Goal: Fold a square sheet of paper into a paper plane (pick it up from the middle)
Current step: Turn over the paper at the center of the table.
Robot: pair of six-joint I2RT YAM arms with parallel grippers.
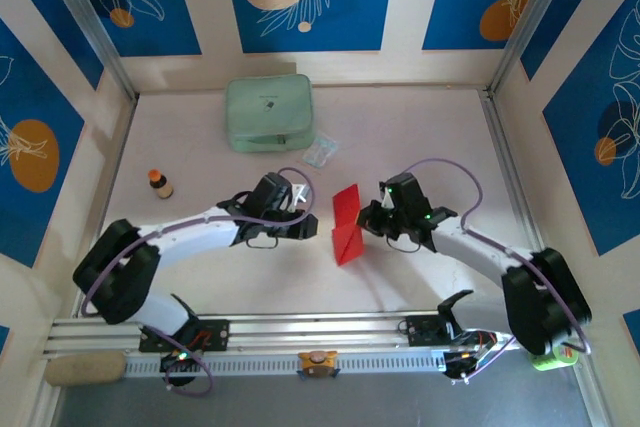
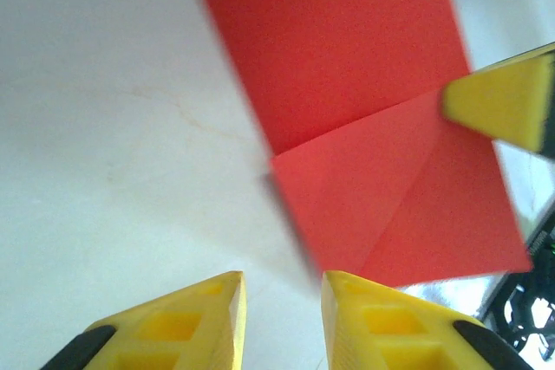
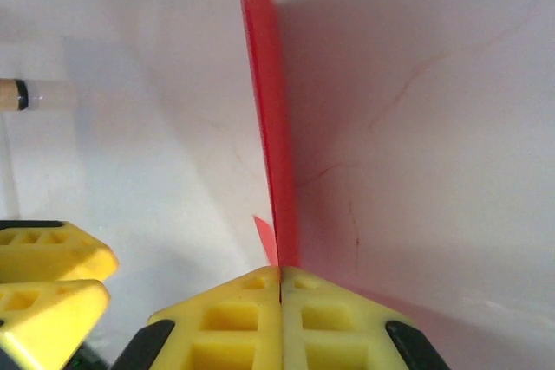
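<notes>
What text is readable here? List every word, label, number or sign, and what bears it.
None can be read.
the pale green pouch: small dark mark, too small to read.
the small bottle: label too small to read.
the square sheet of paper: no print.

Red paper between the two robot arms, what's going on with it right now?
The right gripper is shut on one edge of the thin bright red square sheet of paper, holding it upright between the two arms. The sheet is partly folded, with creases showing, and is not yet a plane. The left gripper faces the sheet with its jaws apart, its fingertips close to the paper's near edge but not gripping it.
</notes>
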